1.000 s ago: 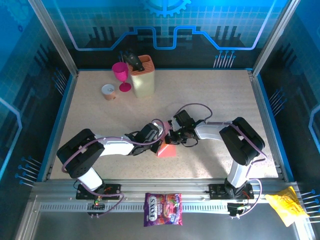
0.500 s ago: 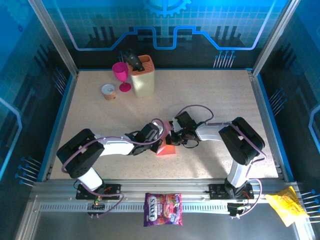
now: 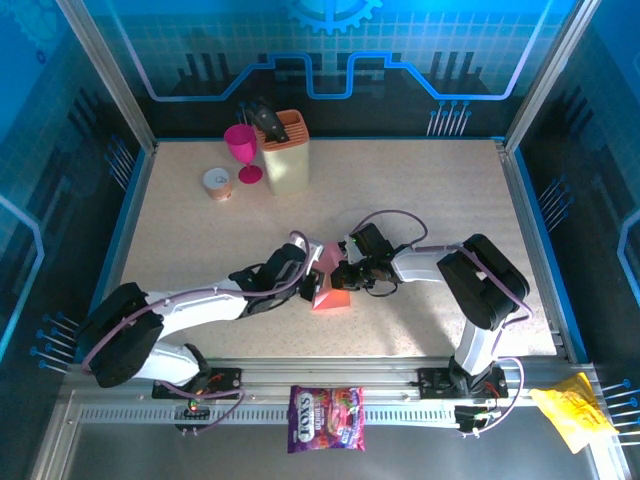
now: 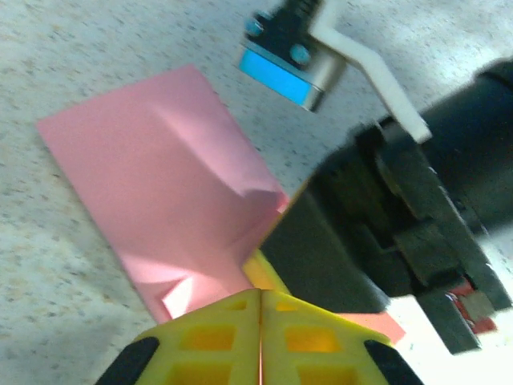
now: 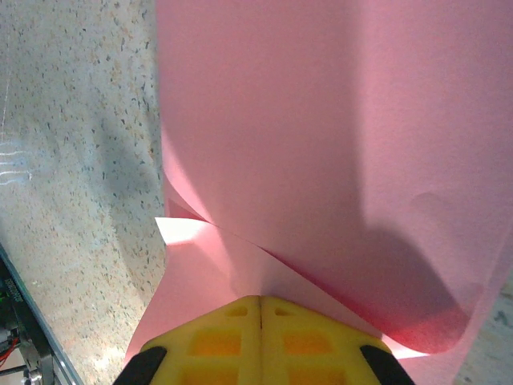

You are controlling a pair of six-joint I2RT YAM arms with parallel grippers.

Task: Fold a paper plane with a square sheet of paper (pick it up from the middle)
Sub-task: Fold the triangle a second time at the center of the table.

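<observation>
The square sheet of paper (image 3: 333, 297) is pink-red and partly folded. It lies at the table's middle with one flap standing up between the two grippers. My left gripper (image 3: 313, 277) comes at it from the left, and its yellow fingers (image 4: 216, 329) are shut with the paper (image 4: 160, 184) meeting their tips. My right gripper (image 3: 341, 276) comes from the right. In the right wrist view its jaws are shut where the folds of the sheet (image 5: 321, 120) run together at the tips (image 5: 260, 298). No finished paper plane is in view.
A beige knife block (image 3: 285, 155), a magenta goblet (image 3: 241, 148) and a small white cup (image 3: 217, 182) stand at the back left. A purple candy bag (image 3: 326, 418) and a yellow wrapper (image 3: 572, 412) lie on the front rail.
The left arm has risen, its gripper drawing slightly left. A pink flap now stands up between the grippers. The right arm has barely moved.
</observation>
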